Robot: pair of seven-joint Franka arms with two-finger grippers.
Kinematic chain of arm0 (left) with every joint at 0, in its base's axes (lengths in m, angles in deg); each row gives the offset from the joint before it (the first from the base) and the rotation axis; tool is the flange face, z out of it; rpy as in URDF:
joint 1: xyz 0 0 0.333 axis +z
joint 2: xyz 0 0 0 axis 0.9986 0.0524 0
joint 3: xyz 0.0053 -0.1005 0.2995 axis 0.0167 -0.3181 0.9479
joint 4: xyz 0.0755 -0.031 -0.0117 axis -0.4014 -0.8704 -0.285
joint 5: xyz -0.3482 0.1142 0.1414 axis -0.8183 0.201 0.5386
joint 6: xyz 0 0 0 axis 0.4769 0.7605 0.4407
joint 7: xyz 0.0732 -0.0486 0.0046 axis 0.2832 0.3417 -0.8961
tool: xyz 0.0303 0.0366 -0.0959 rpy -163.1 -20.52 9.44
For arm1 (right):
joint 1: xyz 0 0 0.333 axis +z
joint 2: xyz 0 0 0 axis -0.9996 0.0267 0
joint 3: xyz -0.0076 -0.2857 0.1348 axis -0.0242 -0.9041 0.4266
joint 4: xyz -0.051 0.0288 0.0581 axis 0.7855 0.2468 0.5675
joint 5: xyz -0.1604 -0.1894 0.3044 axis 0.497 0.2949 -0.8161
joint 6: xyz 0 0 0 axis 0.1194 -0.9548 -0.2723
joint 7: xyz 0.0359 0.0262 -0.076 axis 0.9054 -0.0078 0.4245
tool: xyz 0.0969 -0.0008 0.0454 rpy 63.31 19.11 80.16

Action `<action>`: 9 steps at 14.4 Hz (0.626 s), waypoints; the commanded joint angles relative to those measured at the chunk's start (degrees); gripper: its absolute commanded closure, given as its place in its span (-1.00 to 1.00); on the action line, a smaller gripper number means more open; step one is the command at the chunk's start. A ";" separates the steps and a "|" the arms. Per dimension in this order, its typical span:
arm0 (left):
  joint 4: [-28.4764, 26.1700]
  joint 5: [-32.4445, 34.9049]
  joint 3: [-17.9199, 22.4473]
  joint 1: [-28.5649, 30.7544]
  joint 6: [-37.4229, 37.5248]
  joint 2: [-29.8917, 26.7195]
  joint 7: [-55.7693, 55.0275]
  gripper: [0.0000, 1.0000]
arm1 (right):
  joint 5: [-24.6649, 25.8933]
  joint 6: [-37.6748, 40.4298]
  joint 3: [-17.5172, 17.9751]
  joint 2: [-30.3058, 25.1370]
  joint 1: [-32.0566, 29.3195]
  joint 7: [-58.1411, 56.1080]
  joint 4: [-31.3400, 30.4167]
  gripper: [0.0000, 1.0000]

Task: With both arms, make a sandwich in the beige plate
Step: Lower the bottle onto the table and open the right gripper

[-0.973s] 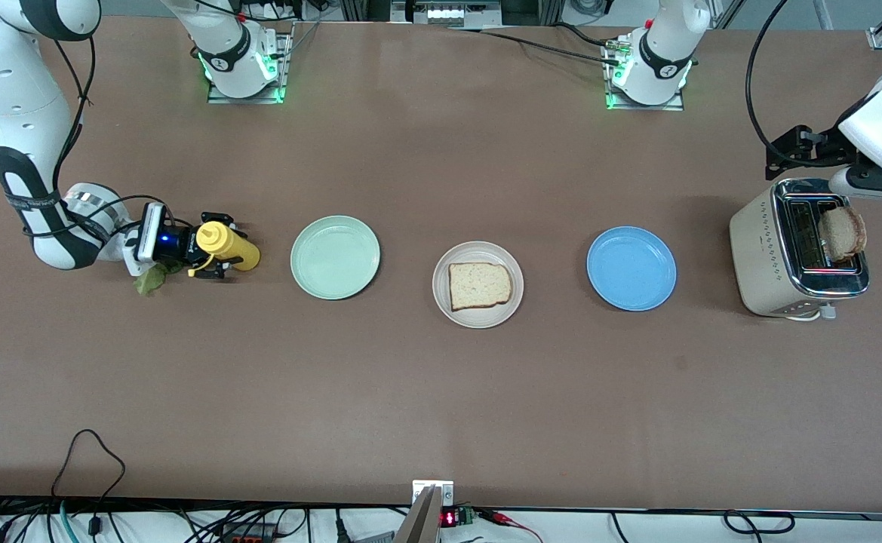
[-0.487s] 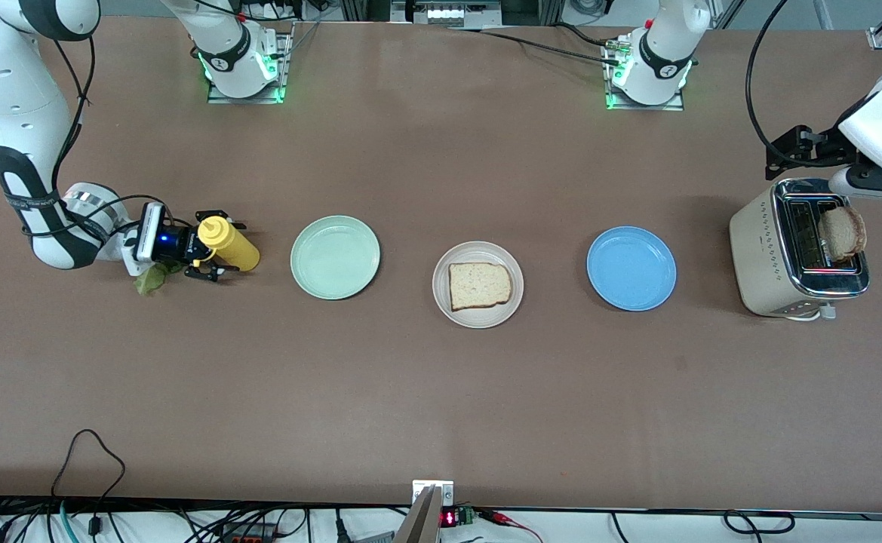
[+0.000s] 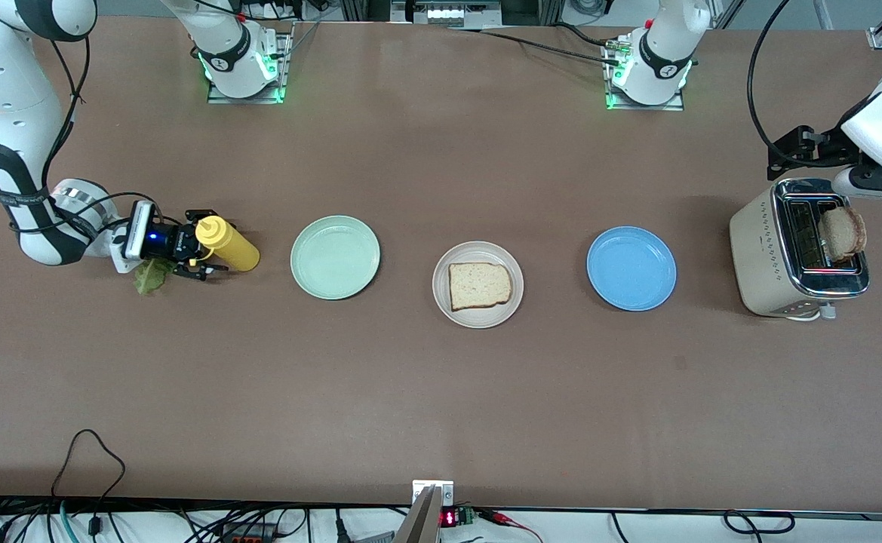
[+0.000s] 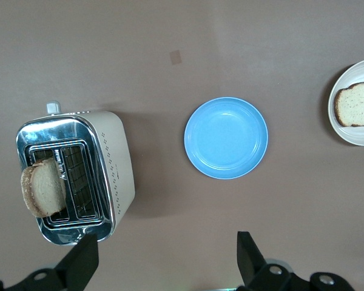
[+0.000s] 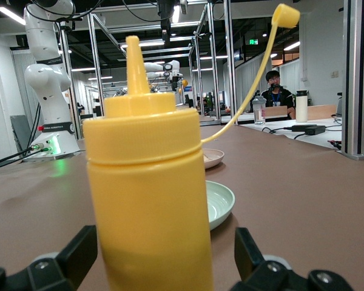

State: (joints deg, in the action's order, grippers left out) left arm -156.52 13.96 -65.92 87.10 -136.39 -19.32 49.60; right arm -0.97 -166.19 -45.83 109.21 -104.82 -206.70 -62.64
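A: Beige plate [image 3: 477, 284] mid-table, one toast slice [image 3: 480, 286] on it. Mint plate [image 3: 335, 257] toward right arm's end, blue plate [image 3: 631, 268] toward left arm's.

B: Right gripper [image 3: 201, 250] low at table, fingers spread, flanking yellow bottle [image 3: 227, 243], no squeeze. Lettuce [image 3: 149, 276] just beside.

A: Left gripper [image 4: 164, 260] over toaster [image 3: 800, 248], spread wide, empty. Second slice [image 3: 843, 234] standing in slot.

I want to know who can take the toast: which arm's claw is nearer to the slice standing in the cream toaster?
Left. The left claw hangs open beside the cream toaster holding the brown toast slice. The right claw, open around the yellow squeeze bottle, is at the table's right-arm end.
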 commanded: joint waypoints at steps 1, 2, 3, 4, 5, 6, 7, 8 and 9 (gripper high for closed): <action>-0.20 -0.79 -0.11 0.51 0.30 -0.39 0.80 -1.00 | 2.71 0.97 0.11 -1.75 -1.66 -0.87 0.09 -1.00; -0.20 -0.79 -0.11 0.51 0.30 -0.39 0.80 -1.00 | 3.24 1.14 -0.67 -2.19 -1.66 -0.79 0.18 -1.00; -0.20 -0.79 -0.11 0.51 0.30 -0.39 0.80 -1.00 | 3.85 1.58 -1.55 -2.71 -1.57 -0.35 0.44 -1.00; -0.20 -0.79 -0.19 0.51 0.30 -0.39 0.80 -1.00 | 4.99 1.84 -2.26 -3.07 -1.66 0.26 0.97 -1.00; -0.20 -0.79 -0.11 0.51 0.30 -0.39 0.80 -1.00 | 6.40 2.28 -3.31 -3.77 -1.66 0.97 1.93 -1.00; -0.20 -0.79 -0.11 0.51 0.30 -0.39 0.80 -1.00 | 7.89 2.63 -4.36 -4.56 -1.57 2.02 2.81 -1.00; -0.20 -0.79 -0.11 0.51 0.30 -0.39 0.80 -1.00 | 9.21 2.64 -5.16 -5.52 -1.40 3.42 3.60 -1.00; -0.20 -0.79 -0.11 0.51 0.30 -0.39 0.80 -1.00 | 10.53 2.64 -5.51 -6.75 -1.31 5.00 4.57 -1.00; -0.20 -0.79 -0.11 0.51 0.30 -0.39 0.80 -1.00 | 11.85 2.46 -5.60 -7.98 -1.31 7.37 5.53 -1.00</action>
State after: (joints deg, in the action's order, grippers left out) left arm -156.52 13.96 -65.92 87.11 -136.39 -19.32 49.60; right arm 7.76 -164.34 -51.32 104.39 -105.81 -203.75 -58.62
